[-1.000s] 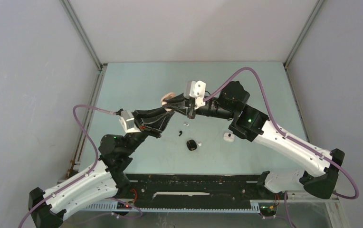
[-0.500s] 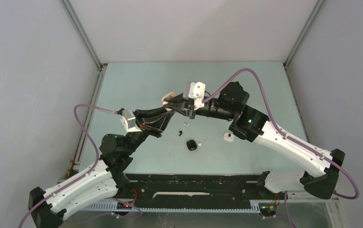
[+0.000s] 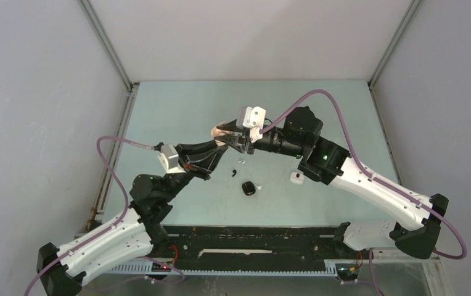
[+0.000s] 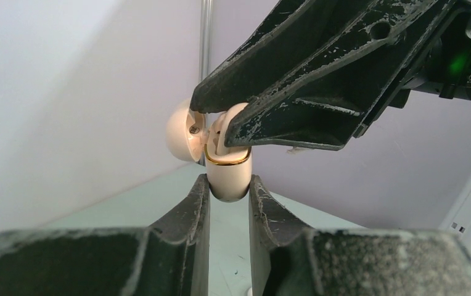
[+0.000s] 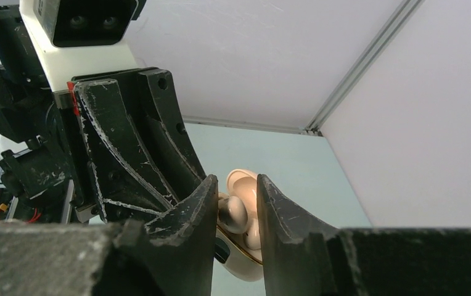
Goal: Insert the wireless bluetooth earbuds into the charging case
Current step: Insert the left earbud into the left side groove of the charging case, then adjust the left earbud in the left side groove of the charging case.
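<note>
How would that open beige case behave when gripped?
The beige case looks smooth and rounded, so probably slippery in the left end effector. Its open lid leans sideways, so it may tip if set down. Likely rigid: pinched, no dent shows.

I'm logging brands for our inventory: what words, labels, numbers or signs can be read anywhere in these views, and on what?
No text can be read in any view.
The beige charging case shows only a gold rim and no lettering.
The black case and the white case are too small in the top view to show any marking.
</note>
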`<action>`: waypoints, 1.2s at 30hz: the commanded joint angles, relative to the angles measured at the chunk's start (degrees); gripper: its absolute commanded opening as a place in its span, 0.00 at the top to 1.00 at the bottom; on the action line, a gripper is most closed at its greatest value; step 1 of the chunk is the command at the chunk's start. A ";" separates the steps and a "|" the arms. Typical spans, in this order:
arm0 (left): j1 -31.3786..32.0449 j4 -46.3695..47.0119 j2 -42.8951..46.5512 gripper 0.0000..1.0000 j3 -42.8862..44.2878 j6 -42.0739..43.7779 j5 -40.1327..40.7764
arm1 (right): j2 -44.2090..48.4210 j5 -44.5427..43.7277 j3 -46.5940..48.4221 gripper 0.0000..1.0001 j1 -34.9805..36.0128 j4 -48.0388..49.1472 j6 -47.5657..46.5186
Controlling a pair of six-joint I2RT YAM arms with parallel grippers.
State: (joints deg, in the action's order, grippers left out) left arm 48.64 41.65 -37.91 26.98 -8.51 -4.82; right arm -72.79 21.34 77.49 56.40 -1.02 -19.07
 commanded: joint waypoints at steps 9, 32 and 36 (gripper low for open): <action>0.72 2.62 0.08 1.00 0.44 1.22 -0.79 | 1.35 -0.16 -0.27 0.65 0.22 -2.68 -2.04; 0.74 -1.14 -1.93 1.00 1.17 0.78 -0.29 | 3.94 12.12 15.19 0.59 -9.74 -26.93 -5.95; 1.07 -4.11 -1.91 1.00 2.03 2.79 -0.23 | 3.29 11.56 15.32 0.57 -8.90 -35.15 -12.94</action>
State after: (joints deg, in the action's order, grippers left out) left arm 48.93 38.83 -39.81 27.00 -8.43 -4.71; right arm -69.65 31.90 91.90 46.76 -26.13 -22.04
